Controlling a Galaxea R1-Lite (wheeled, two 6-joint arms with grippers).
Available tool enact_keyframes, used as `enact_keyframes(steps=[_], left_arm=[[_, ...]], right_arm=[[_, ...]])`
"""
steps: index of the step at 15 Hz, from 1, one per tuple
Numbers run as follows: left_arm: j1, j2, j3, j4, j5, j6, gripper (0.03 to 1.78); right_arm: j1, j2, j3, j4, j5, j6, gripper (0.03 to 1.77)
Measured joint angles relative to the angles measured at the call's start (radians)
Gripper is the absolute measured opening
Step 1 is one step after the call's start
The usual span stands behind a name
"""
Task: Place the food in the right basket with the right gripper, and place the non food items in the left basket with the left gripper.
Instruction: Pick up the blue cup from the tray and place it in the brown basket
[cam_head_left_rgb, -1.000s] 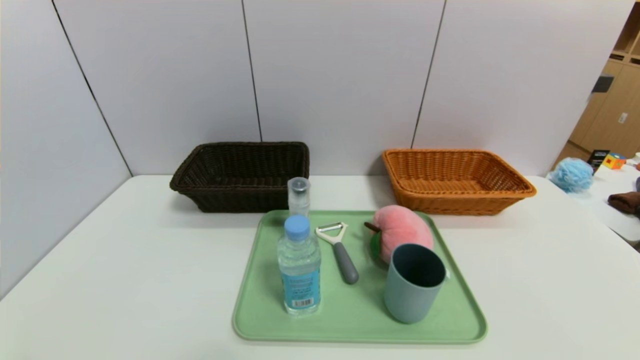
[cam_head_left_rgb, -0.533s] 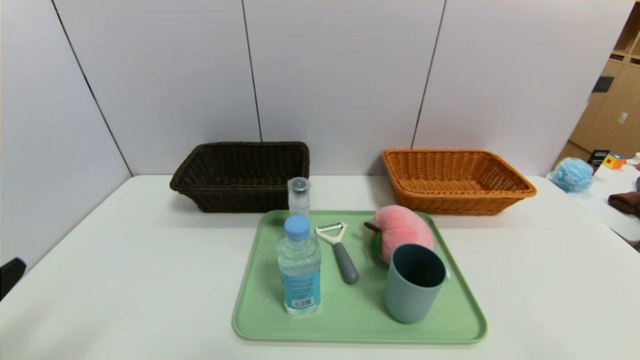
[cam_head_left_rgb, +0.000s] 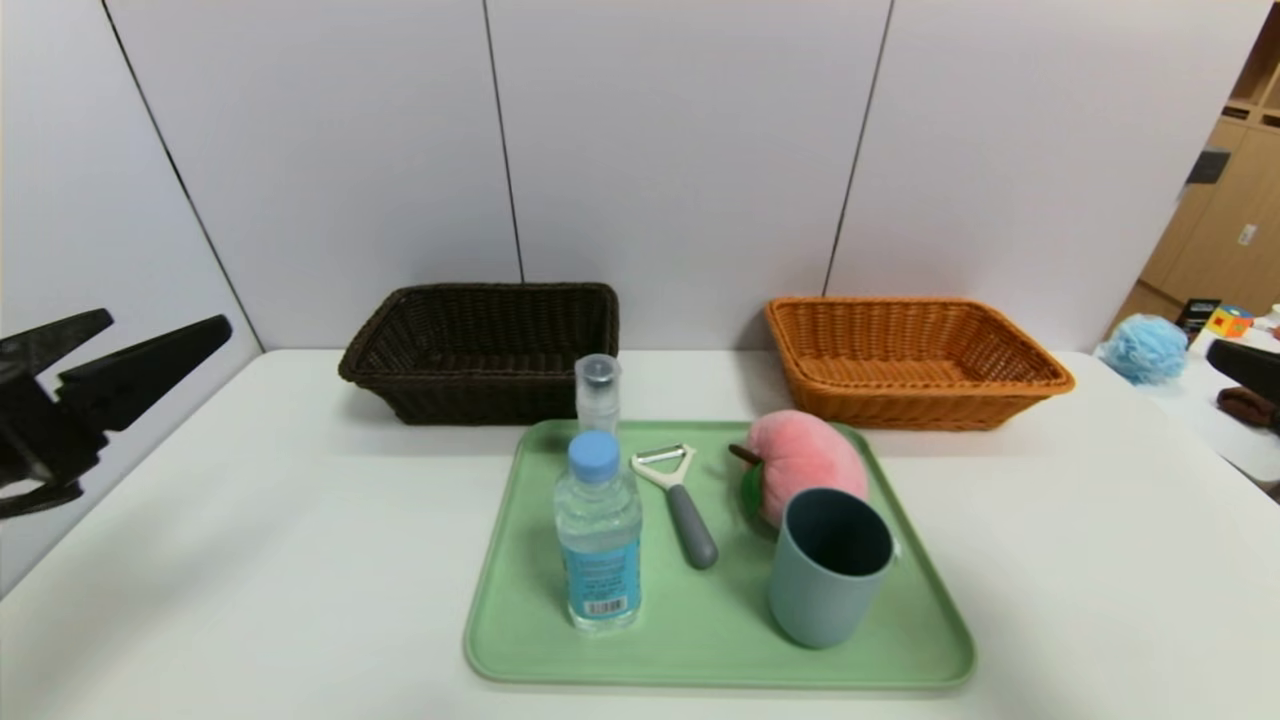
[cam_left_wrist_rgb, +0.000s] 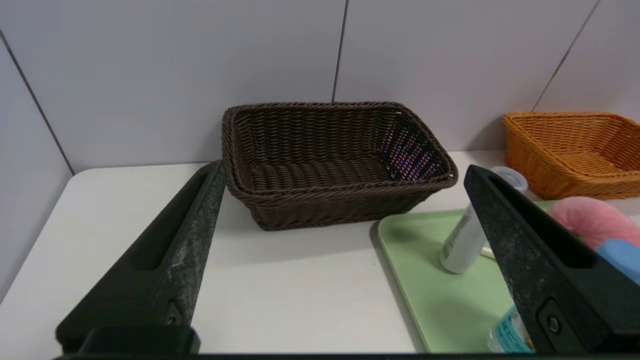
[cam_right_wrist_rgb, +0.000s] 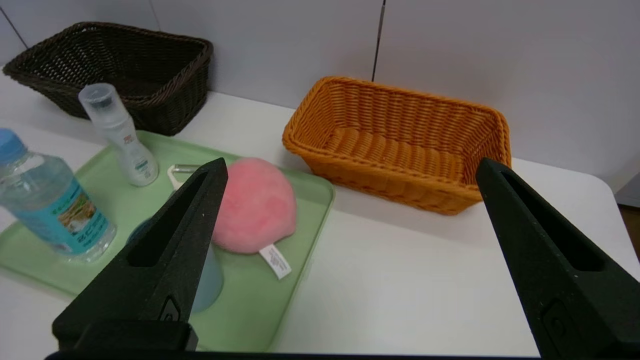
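On the green tray (cam_head_left_rgb: 700, 640) stand a blue-capped water bottle (cam_head_left_rgb: 598, 535), a slim clear bottle (cam_head_left_rgb: 598, 393), a blue-grey cup (cam_head_left_rgb: 828, 565), a pink plush peach (cam_head_left_rgb: 800, 460) and a lying peeler (cam_head_left_rgb: 680, 505). The dark brown left basket (cam_head_left_rgb: 480, 345) and the orange right basket (cam_head_left_rgb: 910, 360) sit behind, with nothing in them. My left gripper (cam_head_left_rgb: 165, 322) hangs open at the far left, above the table edge, its fingers framing the dark basket (cam_left_wrist_rgb: 330, 165). At the far right, only a tip of my right gripper (cam_head_left_rgb: 1245, 368) shows; it is open (cam_right_wrist_rgb: 351, 162), facing the peach (cam_right_wrist_rgb: 255, 202) and the orange basket (cam_right_wrist_rgb: 400, 145).
Grey wall panels stand close behind both baskets. A second table at the far right carries a blue puff (cam_head_left_rgb: 1143, 348) and small items. Bare white tabletop (cam_head_left_rgb: 250, 560) lies on both sides of the tray.
My left gripper has risen into view at the left edge, and the right gripper's tip now shows at the right edge. The things on the tray have not moved.
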Motion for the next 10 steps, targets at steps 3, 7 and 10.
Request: enact_keyframes(steps=[3,7,10], left_arm=[[0.000,0.169,-0.086,-0.070,0.000,-0.005,1.69],[-0.030,0.345,-0.160,-0.162,0.006,-0.005,1.69],[-0.047,0.395,-0.160,-0.184,0.009,-0.010,1.69]], right_arm=[[0.015,0.172,-0.075,-0.040,0.000,0.001,1.71],[0.047,0.346,-0.080,-0.231,-0.008,0.000,1.71],[0.091,0.399,0.044,-0.419,-0.009,-0.001,1.71]])
